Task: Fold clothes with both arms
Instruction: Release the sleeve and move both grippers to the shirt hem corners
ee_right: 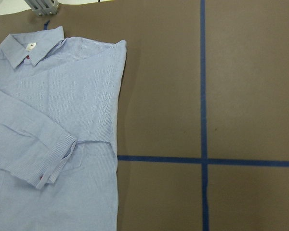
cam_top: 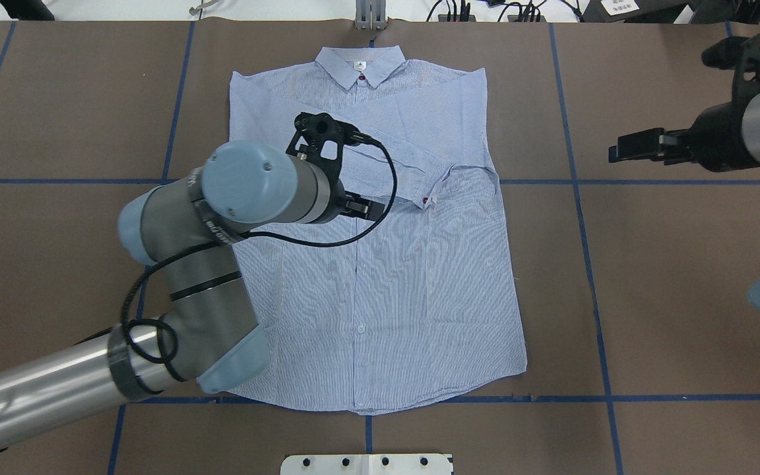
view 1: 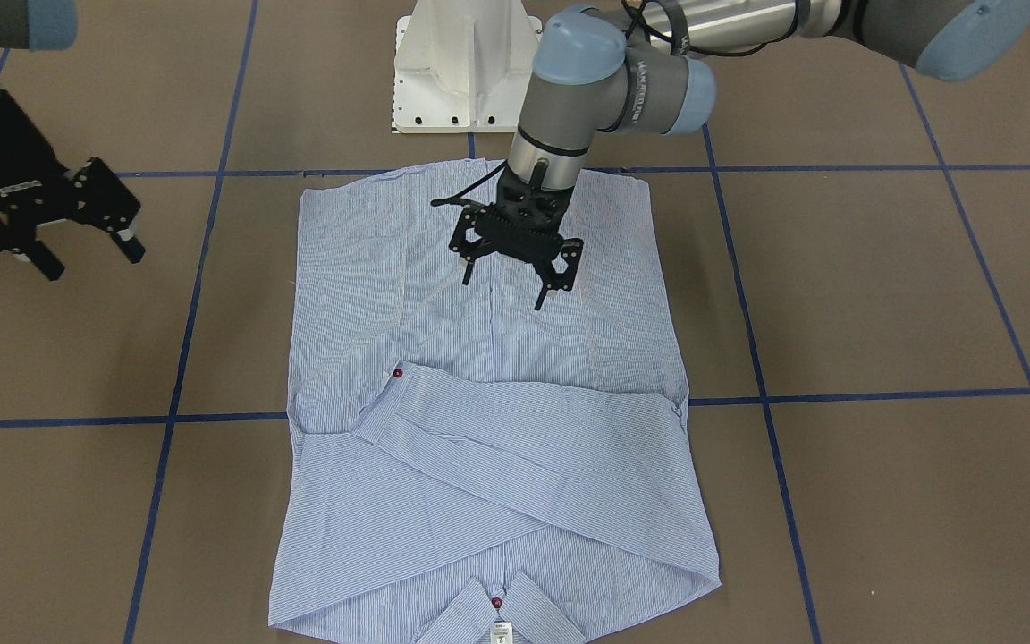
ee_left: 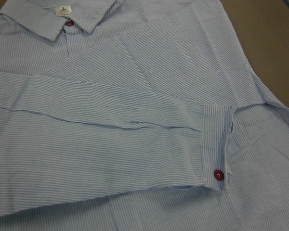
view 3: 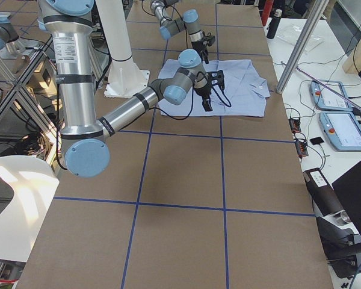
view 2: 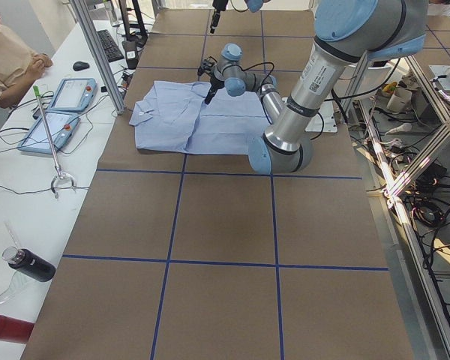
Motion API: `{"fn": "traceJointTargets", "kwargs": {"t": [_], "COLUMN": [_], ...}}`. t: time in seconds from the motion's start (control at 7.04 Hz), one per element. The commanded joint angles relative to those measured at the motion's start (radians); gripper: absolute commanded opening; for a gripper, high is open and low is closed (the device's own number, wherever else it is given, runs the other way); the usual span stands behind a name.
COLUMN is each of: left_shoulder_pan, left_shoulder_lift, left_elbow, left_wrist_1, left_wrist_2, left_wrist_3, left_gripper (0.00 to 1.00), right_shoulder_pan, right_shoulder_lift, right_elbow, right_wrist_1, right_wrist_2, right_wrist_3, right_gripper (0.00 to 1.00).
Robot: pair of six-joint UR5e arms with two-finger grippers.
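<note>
**Shirt flat, sleeves folded in, both pincers wide and empty**

In the overhead view we see the striped shirt (cam_top: 393,284) lying flat and buttoned on the brown table (cam_top: 670,297). Its collar (cam_top: 361,64) is at 12 o'clock and its hem (cam_top: 380,399) at 6 o'clock. The sleeves (cam_top: 393,157) lie folded across the chest. The upper one ends toward 3 o'clock in a cuff (cam_top: 434,191) with a dark red button (ee_left: 218,175). The left gripper (view 1: 504,291) hovers above the shirt's body, jaws spread and holding nothing. The right gripper (view 1: 93,259) hangs well apart from the shirt, at its 3 o'clock over the table. Its jaws are likewise spread and hold nothing.
</note>
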Motion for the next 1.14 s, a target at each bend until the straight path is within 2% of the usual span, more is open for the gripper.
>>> {"fn": "traceJointTargets", "kwargs": {"t": [0.0, 0.14, 0.43, 0.57, 0.99], "left_shoulder_pan": [-0.011, -0.011, 0.007, 0.041, 0.211], "left_shoulder_lift": [0.285, 0.382, 0.578, 0.641, 0.645], "left_elbow": [-0.265, -0.333, -0.349, -0.354, -0.330], "left_wrist_1": [-0.003, -0.009, -0.290, -0.343, -0.298], "left_wrist_2": [-0.027, -0.025, -0.017, 0.004, 0.128], "left_wrist_3": [0.015, -0.038, -0.171, -0.192, -0.410], "left_gripper": [1.00, 1.00, 1.00, 1.00, 1.00], "right_shoulder_pan": [-0.219, -0.329, -0.502, -0.561, -0.569], "right_shoulder_lift": [-0.054, -0.106, -0.194, -0.214, -0.221], "right_elbow": [0.090, 0.138, 0.176, 0.176, 0.176], "right_wrist_1": [-0.002, -0.002, -0.004, -0.004, -0.004], "right_wrist_2": [-0.164, -0.284, -0.456, -0.531, -0.541], "right_wrist_3": [0.222, 0.300, 0.400, 0.423, 0.424], "right_gripper": [1.00, 1.00, 1.00, 1.00, 1.00]}}
